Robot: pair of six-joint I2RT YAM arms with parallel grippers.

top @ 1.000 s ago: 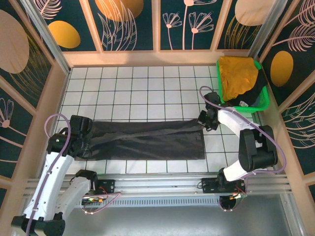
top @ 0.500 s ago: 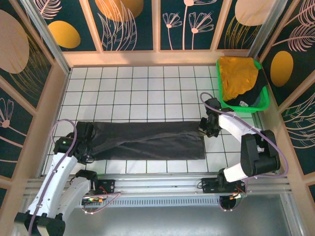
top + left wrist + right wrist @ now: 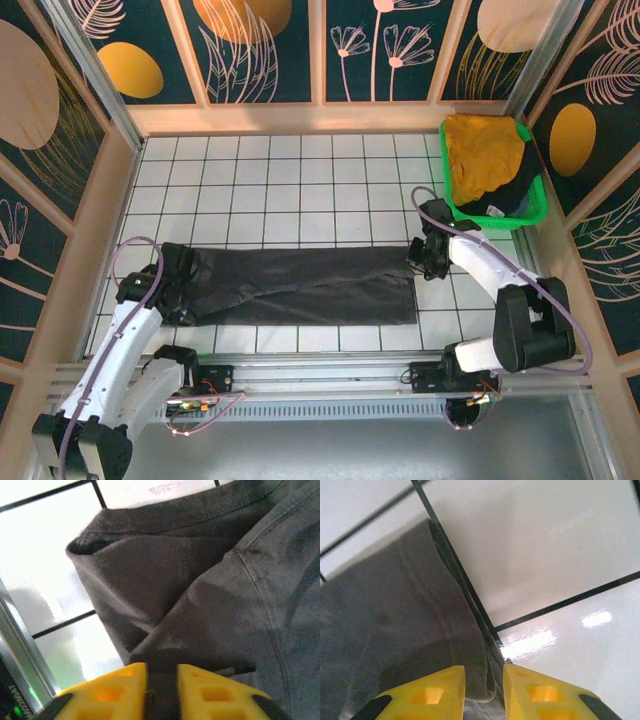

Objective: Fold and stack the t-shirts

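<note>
T-shirt (image 3: 300,287): long soft charcoal strip

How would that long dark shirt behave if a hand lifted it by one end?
Probably floppy: the charcoal t-shirt lies flat in soft folds and creases, so it would likely sag and unfold rather than hold shape. It looks thin, so probably light. Pushed across the glossy tiled table, it might slide but bunch up.

Viewing white-tiled bench (image 3: 280,190) | spotting charcoal t-shirt (image 3: 300,285) stretched flat across front | spotting green basket (image 3: 495,217) at far-right corner
</note>
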